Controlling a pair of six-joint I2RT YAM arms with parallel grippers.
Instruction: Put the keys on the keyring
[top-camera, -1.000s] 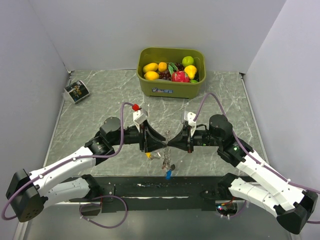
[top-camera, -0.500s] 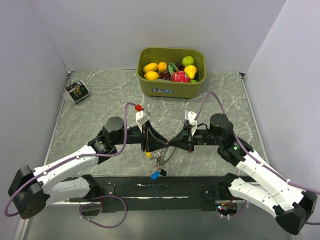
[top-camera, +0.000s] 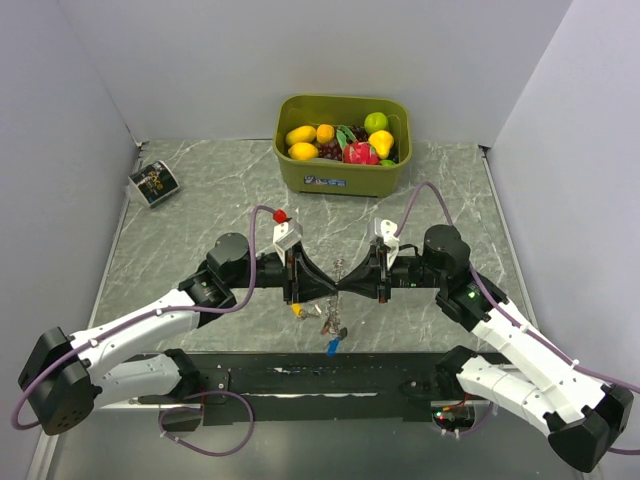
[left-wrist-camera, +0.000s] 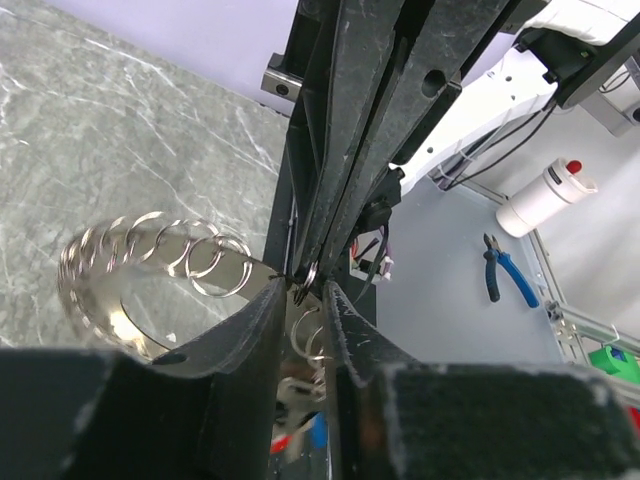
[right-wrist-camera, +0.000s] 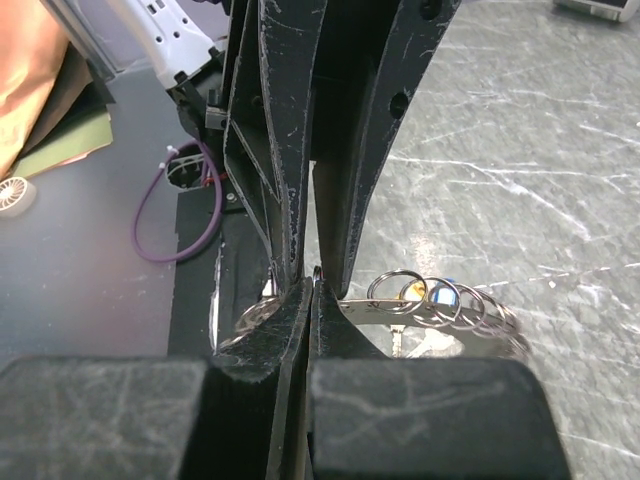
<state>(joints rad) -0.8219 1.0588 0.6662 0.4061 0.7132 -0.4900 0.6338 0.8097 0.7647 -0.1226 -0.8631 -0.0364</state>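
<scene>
My two grippers meet tip to tip above the table's near middle. The right gripper (top-camera: 351, 284) (right-wrist-camera: 313, 283) is shut on the keyring (right-wrist-camera: 455, 308), a grey metal band strung with several small rings (left-wrist-camera: 150, 250). The left gripper (top-camera: 327, 285) (left-wrist-camera: 303, 297) faces it, its jaws a narrow gap apart around one small ring held edge-on at the tips. The keys (top-camera: 329, 322) dangle from the keyring below the grippers: a blue one (top-camera: 332, 346) lowest, a yellow one (top-camera: 296, 310) to the left. Blue (left-wrist-camera: 319, 429) and red bits show blurred between the left fingers (left-wrist-camera: 262, 330).
A green bin (top-camera: 340, 184) of toy fruit stands at the back centre. A small dark packet (top-camera: 153, 182) lies at the far left. A black strip (top-camera: 320, 378) runs along the near edge between the arm bases.
The left gripper's jaws have drawn closer together at the ring. The hanging keys swung left and back. The right gripper has stayed shut in place.
</scene>
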